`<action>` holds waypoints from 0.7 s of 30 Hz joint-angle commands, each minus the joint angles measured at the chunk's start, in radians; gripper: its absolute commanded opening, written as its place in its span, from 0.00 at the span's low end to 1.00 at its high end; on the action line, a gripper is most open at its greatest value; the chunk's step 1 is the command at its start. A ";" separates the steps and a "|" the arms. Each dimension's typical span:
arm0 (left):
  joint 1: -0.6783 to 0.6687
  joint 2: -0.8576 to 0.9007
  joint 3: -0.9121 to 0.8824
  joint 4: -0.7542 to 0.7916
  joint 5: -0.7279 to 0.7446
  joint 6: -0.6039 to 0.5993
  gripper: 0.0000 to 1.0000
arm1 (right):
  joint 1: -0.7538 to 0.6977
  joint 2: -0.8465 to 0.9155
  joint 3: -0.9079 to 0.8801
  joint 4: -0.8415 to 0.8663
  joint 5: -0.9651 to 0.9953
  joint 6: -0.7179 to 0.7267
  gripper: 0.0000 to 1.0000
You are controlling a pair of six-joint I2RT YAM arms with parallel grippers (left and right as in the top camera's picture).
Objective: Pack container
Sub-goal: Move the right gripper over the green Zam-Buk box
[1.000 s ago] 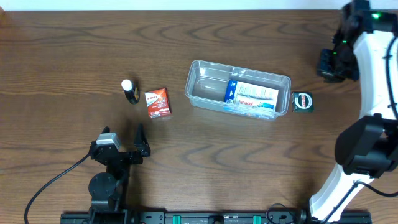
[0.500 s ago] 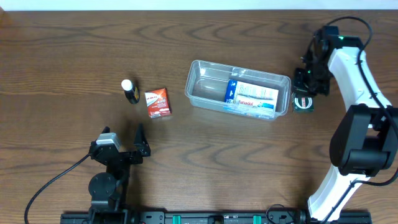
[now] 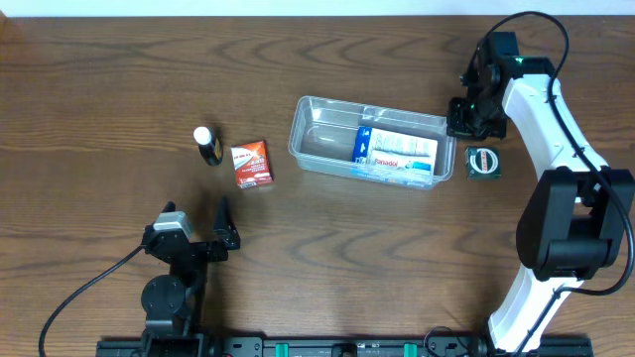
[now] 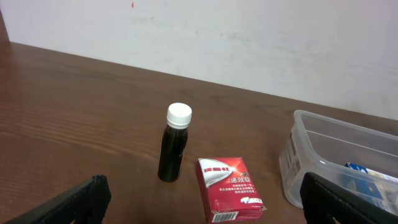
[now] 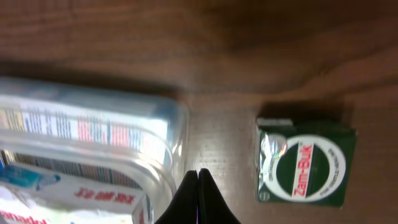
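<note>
The right end effector (image 5: 199,186), pressed together, has swung in against the container (image 3: 322,141), nudging it left. The green tin (image 3: 483,162) stays unpacked beside it.

There is one clear transparent plastic rectangular tub (image 3: 319,139) on the brown wooden tabletop (image 3: 99,89). One blue-and-white flat medicine box (image 3: 397,152) lies inside it. Outside the tub there are three small things, each of a different kind: one small red cardboard carton (image 3: 251,164), one dark little bottle with a white cap (image 3: 206,146) and one green square packet with a round label (image 3: 483,162). That makes four small items together. The robot arms are two: one black arm (image 3: 174,268) and one white arm (image 3: 541,109).
</note>
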 commanded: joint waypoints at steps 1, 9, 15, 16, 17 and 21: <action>0.000 -0.005 -0.021 -0.032 -0.002 0.009 0.98 | 0.013 -0.018 -0.001 0.026 0.002 -0.027 0.01; 0.000 -0.005 -0.021 -0.032 -0.002 0.010 0.98 | 0.013 -0.018 -0.001 0.085 -0.024 -0.171 0.01; 0.000 -0.005 -0.021 -0.032 -0.001 0.009 0.98 | -0.012 -0.018 0.000 0.079 0.061 -0.190 0.05; 0.000 -0.005 -0.021 -0.032 -0.002 0.009 0.98 | -0.021 -0.018 0.000 0.070 0.070 -0.190 0.04; 0.000 -0.005 -0.021 -0.032 -0.002 0.009 0.98 | -0.030 -0.018 0.000 0.060 0.072 -0.196 0.05; 0.000 -0.005 -0.021 -0.032 -0.002 0.009 0.98 | -0.066 -0.018 -0.001 0.007 0.073 -0.272 0.17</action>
